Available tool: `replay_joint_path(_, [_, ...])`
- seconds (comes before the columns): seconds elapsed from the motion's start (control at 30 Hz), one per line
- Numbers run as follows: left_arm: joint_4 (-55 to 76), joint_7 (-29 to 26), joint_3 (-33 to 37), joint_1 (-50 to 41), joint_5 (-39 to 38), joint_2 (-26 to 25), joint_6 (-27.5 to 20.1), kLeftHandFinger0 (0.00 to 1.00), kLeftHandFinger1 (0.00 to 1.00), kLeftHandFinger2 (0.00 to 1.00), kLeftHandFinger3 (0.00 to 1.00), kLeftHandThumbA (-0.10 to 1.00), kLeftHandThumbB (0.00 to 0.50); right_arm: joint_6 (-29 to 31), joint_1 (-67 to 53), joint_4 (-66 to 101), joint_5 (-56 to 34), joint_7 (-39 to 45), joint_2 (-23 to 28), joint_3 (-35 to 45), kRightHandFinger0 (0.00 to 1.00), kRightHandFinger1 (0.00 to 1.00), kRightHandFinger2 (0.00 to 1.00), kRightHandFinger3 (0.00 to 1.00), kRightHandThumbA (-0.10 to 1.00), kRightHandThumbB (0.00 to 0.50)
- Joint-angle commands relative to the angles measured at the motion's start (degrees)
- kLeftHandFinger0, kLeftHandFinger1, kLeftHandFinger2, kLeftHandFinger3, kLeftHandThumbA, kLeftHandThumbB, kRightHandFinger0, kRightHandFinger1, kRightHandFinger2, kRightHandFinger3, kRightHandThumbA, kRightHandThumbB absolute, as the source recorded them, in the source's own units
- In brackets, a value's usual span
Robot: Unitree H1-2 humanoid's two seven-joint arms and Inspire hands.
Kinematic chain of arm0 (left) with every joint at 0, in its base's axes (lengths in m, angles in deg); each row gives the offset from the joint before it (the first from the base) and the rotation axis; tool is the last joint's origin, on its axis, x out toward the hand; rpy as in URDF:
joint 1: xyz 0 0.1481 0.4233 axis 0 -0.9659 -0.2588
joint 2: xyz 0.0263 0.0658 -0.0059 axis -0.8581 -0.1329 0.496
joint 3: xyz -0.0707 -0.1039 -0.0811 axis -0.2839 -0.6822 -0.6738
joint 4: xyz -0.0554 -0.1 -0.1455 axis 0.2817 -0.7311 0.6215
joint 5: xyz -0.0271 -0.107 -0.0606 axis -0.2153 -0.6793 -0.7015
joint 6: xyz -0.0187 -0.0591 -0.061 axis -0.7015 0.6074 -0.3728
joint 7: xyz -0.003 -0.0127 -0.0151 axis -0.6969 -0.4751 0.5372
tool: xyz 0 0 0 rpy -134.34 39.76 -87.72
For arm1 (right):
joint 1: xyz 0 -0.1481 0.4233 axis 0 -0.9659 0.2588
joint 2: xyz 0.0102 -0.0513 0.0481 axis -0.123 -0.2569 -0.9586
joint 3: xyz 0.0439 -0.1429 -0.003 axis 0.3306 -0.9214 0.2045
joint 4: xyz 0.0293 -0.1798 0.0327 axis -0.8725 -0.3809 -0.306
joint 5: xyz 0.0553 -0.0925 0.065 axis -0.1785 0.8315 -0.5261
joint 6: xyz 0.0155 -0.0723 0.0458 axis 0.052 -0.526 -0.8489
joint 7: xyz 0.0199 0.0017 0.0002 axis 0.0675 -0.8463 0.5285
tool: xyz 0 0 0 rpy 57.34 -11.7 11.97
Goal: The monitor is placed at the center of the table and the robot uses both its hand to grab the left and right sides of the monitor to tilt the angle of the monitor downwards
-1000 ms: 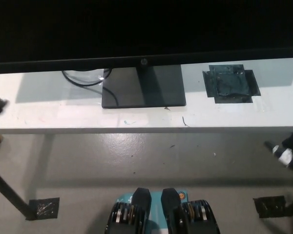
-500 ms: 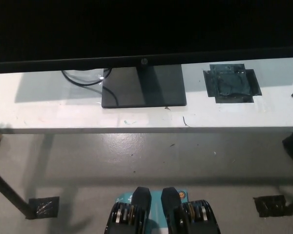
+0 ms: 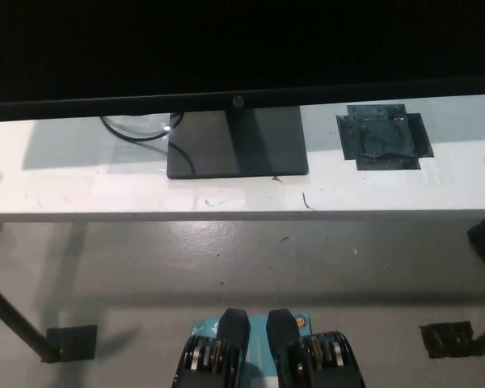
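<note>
Standing dark on the white table, the monitor has neither robot hand in sight.

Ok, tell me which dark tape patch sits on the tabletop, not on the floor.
The large dark tape patch right of the monitor stand. It lies on the white table; the smaller patches lie on the grey floor.

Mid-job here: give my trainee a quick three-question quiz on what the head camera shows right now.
1. True or false: a hand is gripping the monitor.
2. What lies to the right of the monitor stand on the table? A) a keyboard B) a dark taped patch C) a mug
3. What runs behind the stand at its left?

Key: 1. False, neither hand is in view. 2. B. 3. A cable.
</note>
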Motion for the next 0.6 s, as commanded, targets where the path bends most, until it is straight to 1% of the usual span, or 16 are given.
replay_joint_path(0.0, [-0.61, 1.66, 1.17, 4.65, 2.65, -4.46, 2.85, 1.0, 1.0, 1.0, 1.0, 0.95, 0.343, -0.86, 8.62, -5.47, -3.23, 8.81, 2.2, 0.77, 1.0, 1.0, 1.0, 1.0, 1.0, 0.398])
replay_joint_path(0.1, [-0.64, 1.59, 1.32, 4.69, 2.67, -4.54, 2.98, 1.0, 1.0, 1.0, 1.0, 0.96, 0.344, -0.3, 9.1, -6.58, -3.01, 9.7, 2.09, 1.21, 1.0, 1.0, 1.0, 1.0, 1.0, 0.4])
replay_joint_path(0.13, [-2.25, 2.14, 2.18, 6.46, 3.34, -5.09, 3.98, 1.0, 1.0, 1.0, 1.0, 0.98, 0.385, -0.95, 11.63, -9.71, -3.9, 12.13, 1.78, 1.17, 1.0, 1.0, 1.0, 1.0, 1.0, 0.369])
replay_joint_path(0.17, [-3.54, 2.92, 2.83, 7.79, 3.18, -5.41, 4.83, 1.0, 1.0, 1.0, 1.0, 1.0, 0.413, -1.44, 13.23, -11.73, -4.44, 13.67, 1.57, 1.25, 1.0, 1.0, 1.0, 1.0, 1.0, 0.334])
replay_joint_path(0.2, [-4.21, 3.76, 3.53, 8.8, 2.83, -5.62, 6.26, 1.0, 1.0, 1.0, 1.0, 1.0, 0.43, -1.74, 14.29, -13.06, -3.98, 14.39, 1.63, 1.0, 1.0, 1.0, 1.0, 1.0, 1.0, 0.322])
replay_joint_path(0.23, [-4.3, 3.83, 3.64, 8.92, 2.8, -5.66, 6.4, 1.0, 1.0, 1.0, 1.0, 1.0, 0.432, -1.62, 14.5, -13.45, -3.86, 14.63, 1.62, 1.06, 1.0, 1.0, 1.0, 1.0, 1.0, 0.321])
replay_joint_path(0.3, [-7.64, 4.62, 5.26, 11.29, 3.58, -5.98, 4.69, 1.0, 1.0, 1.0, 1.0, 1.0, 0.432, -2.32, 16.13, -15.87, -3.62, 17.11, 1.93, 0.76, 1.0, 1.0, 1.0, 1.0, 1.0, 0.332])
replay_joint_path(0.33, [-8.96, 4.41, 5.87, 12.09, 4.19, -6.04, 3.12, 1.0, 1.0, 1.0, 1.0, 1.0, 0.413, -2.91, 16.31, -15.45, -3.58, 17.68, 1.95, 0.68, 1.0, 1.0, 1.0, 1.0, 1.0, 0.362])
replay_joint_path(0.37, [-10.55, 3.8, 6.9, 13.45, 5.93, -6.21, 2.08, 1.0, 1.0, 1.0, 1.0, 1.0, 0.388, -4.09, 17.31, -16.29, -3.45, 18.48, 2.14, 0.54, 1.0, 1.0, 1.0, 1.0, 1.0, 0.449])
replay_joint_path(0.4, [-11.76, 3.65, 7.56, 14.47, 6.43, -6.13, 1.75, 1.0, 1.0, 1.0, 1.0, 1.0, 0.382, -4.21, 17.98, -16.96, -3.43, 19.36, 2.17, 0.52, 1.0, 1.0, 1.0, 1.0, 1.0, 0.475])
replay_joint_path(0.43, [-12.59, 3.52, 7.93, 15.04, 6.48, -6.06, 1.53, 1.0, 1.0, 1.0, 1.0, 1.0, 0.386, -3.59, 18.56, -18.13, -3.63, 20.67, 2.07, 0.67, 1.0, 1.0, 1.0, 1.0, 1.0, 0.467])
replay_joint_path(0.47, [-13.84, 4.41, 8.28, 15.9, 5.49, -5.81, 1.43, 1.0, 1.0, 1.0, 1.0, 0.96, 0.386, -4.15, 19.04, -18.86, -4.21, 21.63, 1.84, 1.1, 1.0, 1.0, 1.0, 1.0, 1.0, 0.452])
replay_joint_path(0.5, [-14.73, 4.59, 8.61, 16.59, 5.36, -5.58, 1.3, 1.0, 1.0, 1.0, 1.0, 0.94, 0.4, -4.78, 19.46, -19.36, -4.68, 22.34, 1.62, 1.45, 1.0, 1.0, 1.0, 1.0, 0.99, 0.445])
replay_joint_path(0.53, [-15.19, 4.27, 9.06, 17.09, 5.98, -5.6, 1.2, 1.0, 1.0, 1.0, 1.0, 0.95, 0.416, -4.78, 19.82, -19.86, -4.62, 22.73, 1.49, 1.62, 1.0, 1.0, 1.0, 1.0, 0.99, 0.436])
replay_joint_path(0.57, [-15.96, 4.0, 10.01, 17.88, 7.32, -5.68, 1.12, 1.0, 1.0, 1.0, 1.0, 0.97, 0.444, -4.72, 20.17, -20.21, -4.48, 23.36, 1.36, 1.61, 1.0, 1.0, 1.0, 1.0, 0.99, 0.426])
